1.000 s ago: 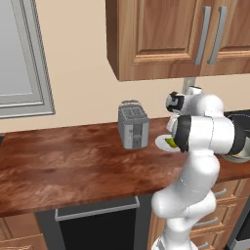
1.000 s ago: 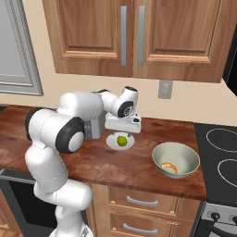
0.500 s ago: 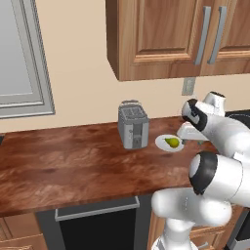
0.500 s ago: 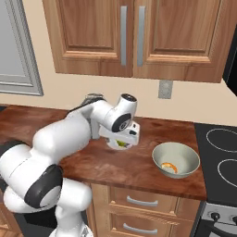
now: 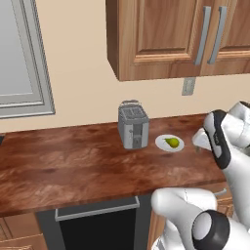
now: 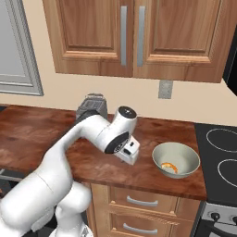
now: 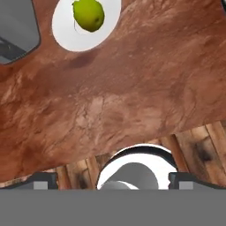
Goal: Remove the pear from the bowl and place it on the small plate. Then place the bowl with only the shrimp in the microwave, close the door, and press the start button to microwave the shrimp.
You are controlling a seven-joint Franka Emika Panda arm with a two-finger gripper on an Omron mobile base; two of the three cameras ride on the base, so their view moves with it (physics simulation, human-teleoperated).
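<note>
The yellow-green pear (image 5: 171, 142) (image 7: 88, 14) lies on the small white plate (image 5: 160, 143) (image 7: 66, 27), right of the toaster. The pale bowl (image 6: 186, 153) stands on the counter near the stove, with the orange shrimp (image 6: 169, 166) inside it. My gripper (image 6: 127, 153) (image 5: 199, 140) hovers over the bare counter between plate and bowl, close to the counter's front edge. In the hand view its fingertips (image 7: 44, 179) stand wide apart, so the gripper (image 7: 114, 180) is open with nothing held. A black edge of the microwave (image 6: 232, 51) shows at the upper right.
A grey toaster (image 5: 133, 124) (image 6: 91, 106) (image 7: 15, 31) stands just left of the plate. The stovetop (image 6: 221, 152) borders the counter on the right. Wooden cabinets (image 6: 129, 37) hang above, and drawers (image 6: 139, 203) sit below the counter's front edge.
The arm has swung away from above the plate toward the counter's front and the bowl side. The pear stays on the plate and the bowl has not moved.
</note>
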